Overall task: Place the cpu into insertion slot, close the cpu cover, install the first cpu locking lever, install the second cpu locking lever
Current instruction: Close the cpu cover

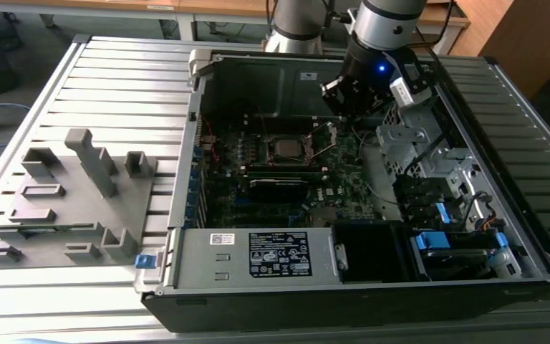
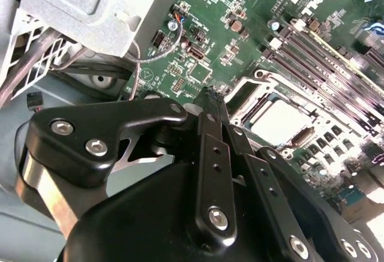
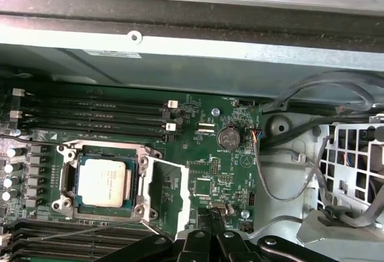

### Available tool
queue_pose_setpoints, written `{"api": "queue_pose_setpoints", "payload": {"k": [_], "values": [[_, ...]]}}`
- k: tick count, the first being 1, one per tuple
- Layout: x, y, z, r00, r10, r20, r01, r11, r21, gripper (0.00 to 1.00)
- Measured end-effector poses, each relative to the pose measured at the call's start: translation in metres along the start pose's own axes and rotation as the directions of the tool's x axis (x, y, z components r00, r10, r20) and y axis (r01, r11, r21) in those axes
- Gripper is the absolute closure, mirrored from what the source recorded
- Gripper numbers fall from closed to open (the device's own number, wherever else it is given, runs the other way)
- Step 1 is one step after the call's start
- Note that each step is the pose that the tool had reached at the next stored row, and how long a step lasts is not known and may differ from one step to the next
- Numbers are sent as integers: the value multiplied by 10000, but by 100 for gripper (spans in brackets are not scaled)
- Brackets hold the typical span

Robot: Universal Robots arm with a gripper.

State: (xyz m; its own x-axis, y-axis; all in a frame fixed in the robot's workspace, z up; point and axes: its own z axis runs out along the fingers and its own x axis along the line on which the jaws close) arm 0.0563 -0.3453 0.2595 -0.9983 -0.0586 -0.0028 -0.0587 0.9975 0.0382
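Lying seated: one cpu [image 3: 102, 180] (cpu cover [image 3: 187, 196] open)

Silver-grey arm [image 1: 389, 21], blue light [image 1: 381, 69], black claw [image 2: 212, 97] linkages with silver screws [image 2: 218, 216].

Computer case [image 1: 256, 256] lies open on the slatted surface [image 1: 112, 79], a fixture block [image 1: 74, 201] beside it on the exterior view's left. Inside, the cpu [image 3: 102, 181] sits in the insertion slot [image 3: 74, 184]. The cpu cover [image 3: 168, 161] lies swung open beside the slot, with the gripper [image 3: 213, 214] near its outer edge.
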Motion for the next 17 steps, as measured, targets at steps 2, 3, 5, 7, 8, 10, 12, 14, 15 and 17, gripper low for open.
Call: {"api": "queue_pose_setpoints", "payload": {"k": [2, 3, 5, 7, 8, 10, 12, 14, 15, 17], "values": [[0, -1, 19, 10000, 41, 1, -41, 10000, 1, 89], [0, -1, 30, 10000, 60, 2, -60, 10000, 1, 89], [0, -2, 51, 10000, 90, 3, -90, 10000, 2, 89], [0, -3, 73, 9999, 119, 4, -119, 9999, 1, 89], [0, -3, 84, 9999, 133, 5, -133, 9999, 1, 89], [0, -4, 108, 9999, 159, 6, -159, 9999, 1, 89], [0, -5, 132, 9998, 185, 8, -185, 9998, 0, 89], [0, 1, 140, 9998, 201, 7, -201, 9998, 4, 89], [0, 6, 145, 9998, 209, 8, -209, 9998, 2, 89], [-1, 20, 152, 9998, 222, 9, -222, 9998, 1, 89]]}}
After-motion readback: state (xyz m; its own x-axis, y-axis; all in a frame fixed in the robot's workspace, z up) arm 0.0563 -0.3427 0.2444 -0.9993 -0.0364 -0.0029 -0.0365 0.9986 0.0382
